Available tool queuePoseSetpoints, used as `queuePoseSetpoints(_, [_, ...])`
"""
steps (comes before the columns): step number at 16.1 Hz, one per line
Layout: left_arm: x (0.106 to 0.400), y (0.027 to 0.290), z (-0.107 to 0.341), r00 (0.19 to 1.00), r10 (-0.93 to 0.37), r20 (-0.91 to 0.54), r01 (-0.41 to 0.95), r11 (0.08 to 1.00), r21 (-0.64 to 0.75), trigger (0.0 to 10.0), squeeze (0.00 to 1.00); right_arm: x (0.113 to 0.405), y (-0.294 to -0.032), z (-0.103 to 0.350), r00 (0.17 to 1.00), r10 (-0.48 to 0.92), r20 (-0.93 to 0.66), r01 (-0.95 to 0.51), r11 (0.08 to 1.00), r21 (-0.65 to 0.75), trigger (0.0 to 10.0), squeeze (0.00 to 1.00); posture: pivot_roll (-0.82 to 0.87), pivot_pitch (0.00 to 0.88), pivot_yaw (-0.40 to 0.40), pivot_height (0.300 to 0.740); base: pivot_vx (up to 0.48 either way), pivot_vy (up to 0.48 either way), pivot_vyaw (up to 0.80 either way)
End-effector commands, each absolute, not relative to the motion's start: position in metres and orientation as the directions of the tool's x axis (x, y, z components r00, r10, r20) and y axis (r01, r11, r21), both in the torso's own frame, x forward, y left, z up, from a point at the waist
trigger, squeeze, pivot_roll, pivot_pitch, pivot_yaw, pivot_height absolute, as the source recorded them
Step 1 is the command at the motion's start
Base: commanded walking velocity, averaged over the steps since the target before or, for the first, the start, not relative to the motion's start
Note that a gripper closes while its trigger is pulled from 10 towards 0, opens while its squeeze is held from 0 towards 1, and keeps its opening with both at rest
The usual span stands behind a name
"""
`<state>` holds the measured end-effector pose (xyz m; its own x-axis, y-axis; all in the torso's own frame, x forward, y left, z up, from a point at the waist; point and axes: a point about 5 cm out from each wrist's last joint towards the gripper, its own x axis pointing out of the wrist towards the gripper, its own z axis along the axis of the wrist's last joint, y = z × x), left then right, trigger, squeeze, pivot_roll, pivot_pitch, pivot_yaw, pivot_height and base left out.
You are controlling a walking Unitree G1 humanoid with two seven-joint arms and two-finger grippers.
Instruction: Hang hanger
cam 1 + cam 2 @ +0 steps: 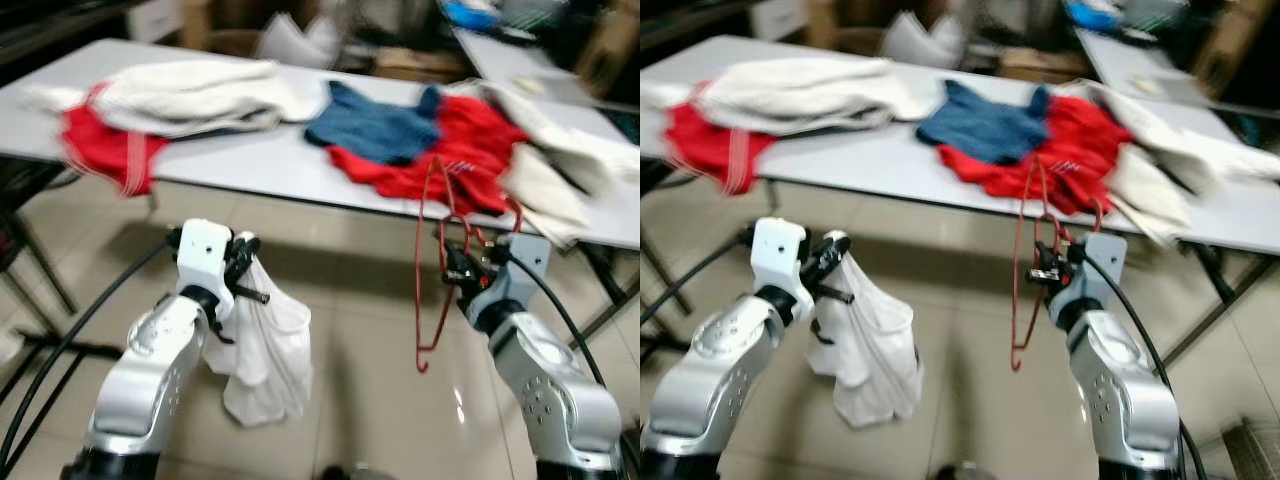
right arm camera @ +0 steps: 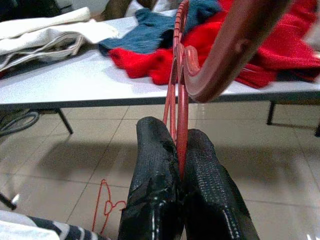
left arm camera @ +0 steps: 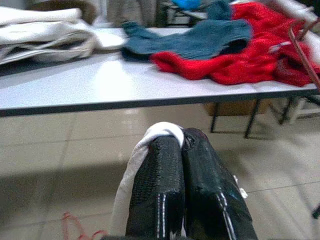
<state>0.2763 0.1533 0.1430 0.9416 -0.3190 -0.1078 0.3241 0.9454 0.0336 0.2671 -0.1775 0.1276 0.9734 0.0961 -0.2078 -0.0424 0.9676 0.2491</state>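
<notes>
Both arms raised, forearms angled up toward the table (image 1: 280, 165) across the upper frame. Right gripper (image 1: 458, 268), lower right of centre: jaws clenched on a red wire hanger (image 1: 430, 280). Its frame reaches both above and below the grip, over the tiled floor (image 1: 370, 330). Left gripper (image 1: 245, 265), lower left: jaws clamped on a white garment (image 1: 265, 360) drooping below. Red, blue and cream clothes lie on the table.

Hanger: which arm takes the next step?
Right. The right gripper is already shut on the red hanger; the left gripper is shut on a white garment.
</notes>
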Motion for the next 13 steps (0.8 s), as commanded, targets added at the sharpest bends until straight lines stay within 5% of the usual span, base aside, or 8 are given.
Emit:
queuePoseSetpoints(1, [0.2796,0.1496,0.1511,0.94,-0.332,-0.079,0.336,0.941,0.047,10.0,0.0,0.2671,-0.1822,0.1318,0.977,0.072,-0.198,-0.025,0.972,0.232,10.0,0.0,-0.08,0.0,-0.052,0.74,0.0,0.0,-0.8])
queuePoseSetpoints(6, [0.281,0.147,0.153,0.935,-0.348,-0.063,0.351,0.936,0.036,10.0,0.0,0.2666,-0.1833,0.1328,0.979,0.063,-0.193,-0.021,0.977,0.21,10.0,0.0,-0.08,0.0,-0.05,0.74,0.0,0.0,-0.72])
queuePoseSetpoints(13, [0.282,0.1467,0.1539,0.933,-0.355,-0.057,0.357,0.934,0.032,10.0,0.0,0.2682,-0.1789,0.1395,0.985,0.094,-0.147,-0.078,0.991,0.105,10.0,0.0,-0.09,0.0,-0.048,0.74,0.07,0.0,0.0])
